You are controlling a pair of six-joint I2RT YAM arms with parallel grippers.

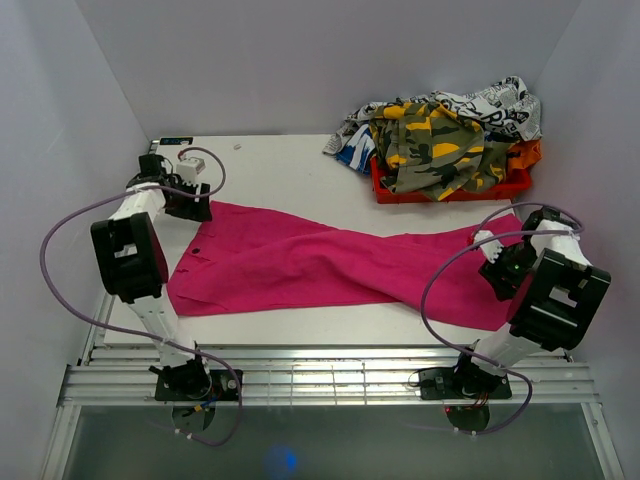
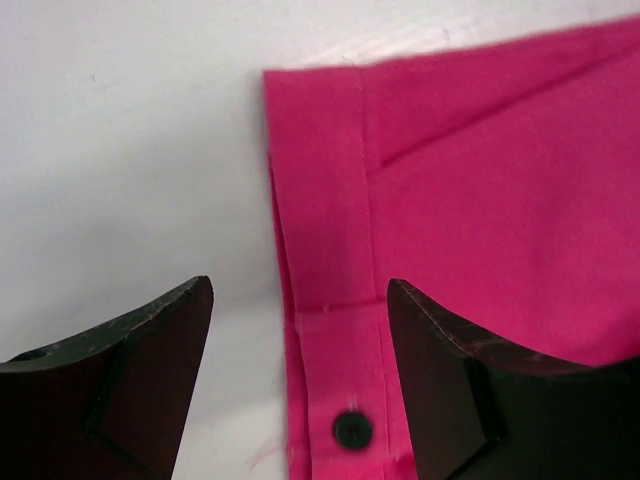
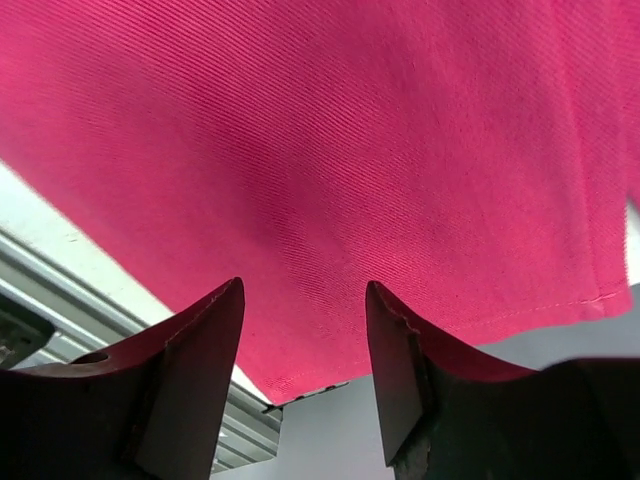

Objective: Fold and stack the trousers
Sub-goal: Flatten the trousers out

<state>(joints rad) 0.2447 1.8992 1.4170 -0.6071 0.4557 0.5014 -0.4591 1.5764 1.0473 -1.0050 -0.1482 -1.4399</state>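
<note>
Left gripper (image 2: 300,300) gaping, straddling trousers (image 2: 480,200) waistband edge; right gripper (image 3: 305,295) gaping over hem; arm partly hiding hem in top view.

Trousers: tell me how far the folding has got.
Done: nothing beyond laying out; the trousers lie stretched full length across the table, no fold showing. In hand: the left gripper hangs open over the waistband by the button, the right gripper open over the leg hem; neither grips cloth. Left: grasp both ends, fold, then stack.
</note>
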